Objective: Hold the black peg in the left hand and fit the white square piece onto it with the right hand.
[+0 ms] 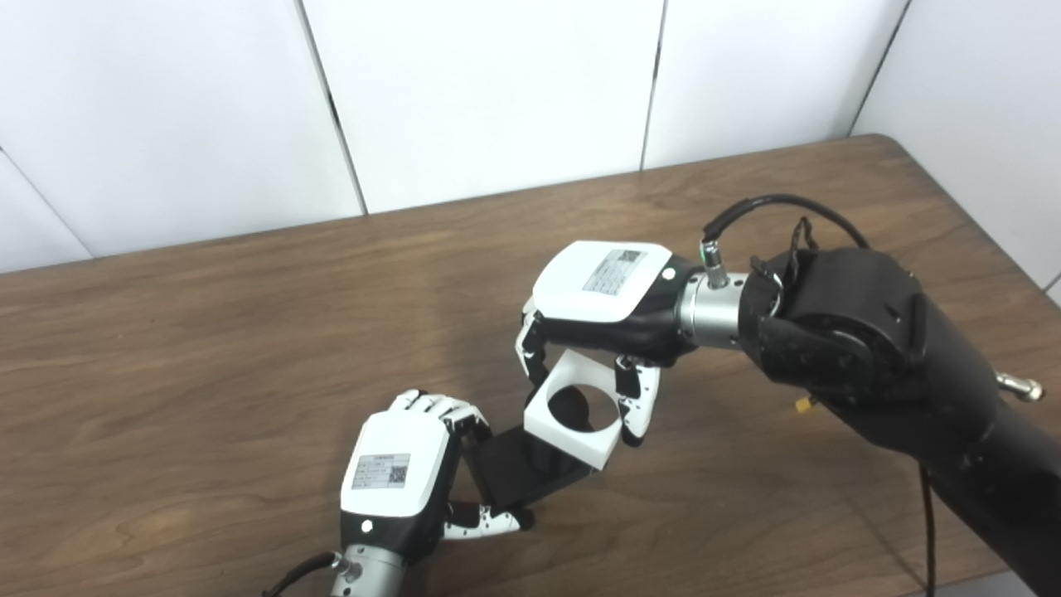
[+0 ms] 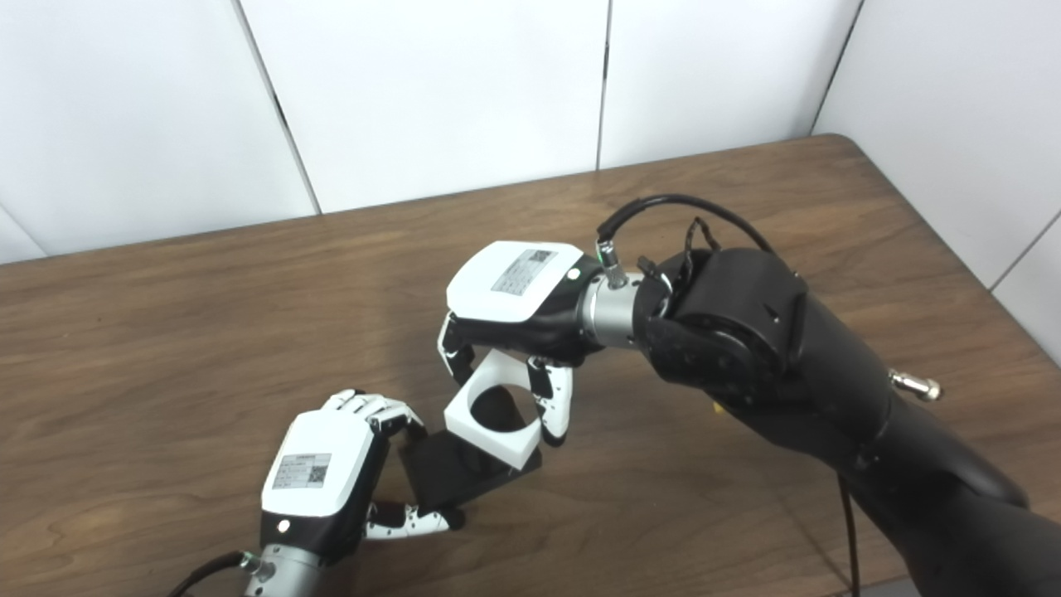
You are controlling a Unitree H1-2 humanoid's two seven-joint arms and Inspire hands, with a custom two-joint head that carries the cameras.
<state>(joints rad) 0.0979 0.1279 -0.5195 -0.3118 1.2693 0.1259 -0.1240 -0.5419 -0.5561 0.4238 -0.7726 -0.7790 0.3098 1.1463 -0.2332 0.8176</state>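
Holding the black peg (image 1: 530, 468) by its base, the left hand (image 1: 398, 477) has fingers closed around it, low over the table (image 1: 207, 348). In the right eye view, the right hand (image 2: 514, 319) pinches the white piece (image 2: 497, 414), tilted, just over the peg. The tilt could jam the hole on the peg and push it loose from the grip.
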